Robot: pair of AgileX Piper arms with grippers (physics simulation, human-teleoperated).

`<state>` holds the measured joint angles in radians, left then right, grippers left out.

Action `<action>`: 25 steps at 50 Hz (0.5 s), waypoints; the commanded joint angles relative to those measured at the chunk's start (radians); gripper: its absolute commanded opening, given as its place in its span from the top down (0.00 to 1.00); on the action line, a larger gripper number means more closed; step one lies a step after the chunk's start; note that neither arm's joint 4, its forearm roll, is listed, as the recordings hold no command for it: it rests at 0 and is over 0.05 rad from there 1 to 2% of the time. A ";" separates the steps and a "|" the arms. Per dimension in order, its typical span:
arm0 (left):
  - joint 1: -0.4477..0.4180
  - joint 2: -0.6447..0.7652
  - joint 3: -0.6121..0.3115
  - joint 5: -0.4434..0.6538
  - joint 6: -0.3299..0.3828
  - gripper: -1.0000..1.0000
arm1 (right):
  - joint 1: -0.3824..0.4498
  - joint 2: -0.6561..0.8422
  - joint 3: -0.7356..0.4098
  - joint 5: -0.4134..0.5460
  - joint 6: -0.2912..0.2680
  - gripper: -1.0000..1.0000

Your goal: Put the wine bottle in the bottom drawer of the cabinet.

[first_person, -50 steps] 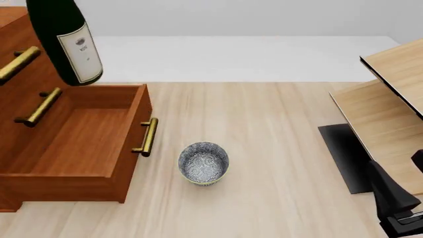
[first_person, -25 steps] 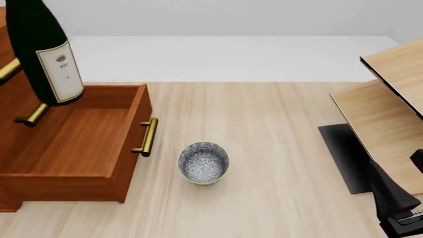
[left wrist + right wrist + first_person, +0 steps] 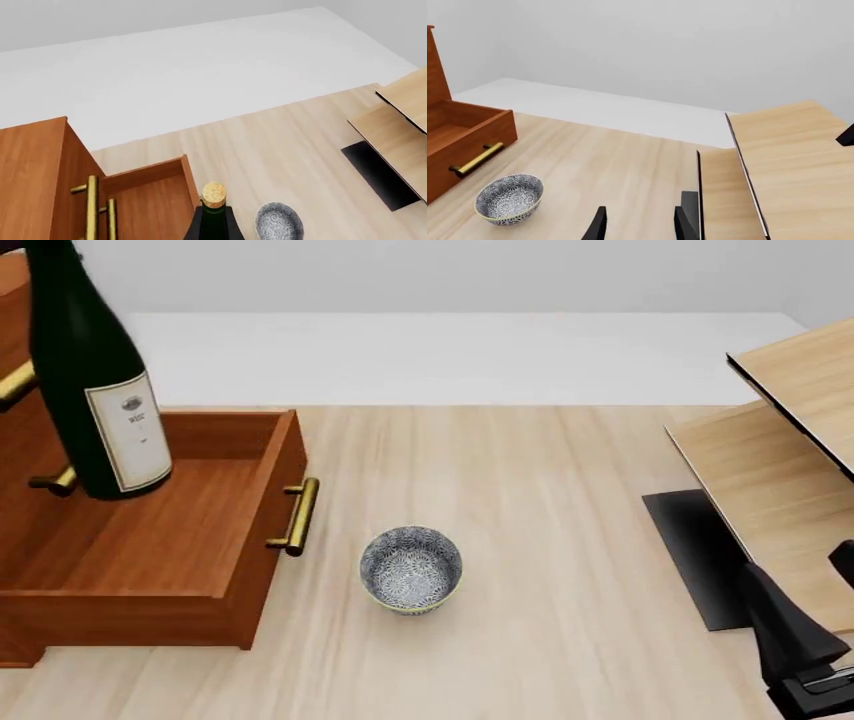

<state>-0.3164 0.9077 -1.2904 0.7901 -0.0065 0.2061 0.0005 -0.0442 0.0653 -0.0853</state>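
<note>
The wine bottle (image 3: 96,380), dark green with a white label, stands nearly upright over the back left of the open bottom drawer (image 3: 160,530) of the reddish-brown cabinet (image 3: 27,360). I cannot tell whether its base touches the drawer floor. The left wrist view shows only its gold cap and neck (image 3: 213,205), with the open drawer (image 3: 157,200) beside it. The fingers of my left gripper show in that view, on either side of the neck. My right gripper (image 3: 640,227) is open and empty, low over the table near the shelf unit; its arm (image 3: 801,650) sits at the front right.
A small grey patterned bowl (image 3: 411,568) rests on the table just right of the drawer's brass handle (image 3: 300,516). A pale wood shelf unit (image 3: 787,460) with a black base (image 3: 694,550) fills the right side. Upper drawer handles (image 3: 54,480) jut out behind the bottle.
The bottle has come down and slightly leftward, from high above the cabinet front into the open drawer's back area, and has turned more upright. The right arm has not moved.
</note>
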 commanded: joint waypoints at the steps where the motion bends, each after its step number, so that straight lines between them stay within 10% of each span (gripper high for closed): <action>1: 0.002 0.003 -0.004 0.039 -0.014 1.00 | 0.001 0.000 0.002 -0.001 -0.002 0.00; 25: 0.015 -0.025 0.073 0.035 -0.063 1.00 | 0.007 0.000 0.000 0.000 -0.004 0.00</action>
<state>-0.3107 0.8947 -1.2349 0.8259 -0.0593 0.2112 0.0005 -0.0430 0.0654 -0.0895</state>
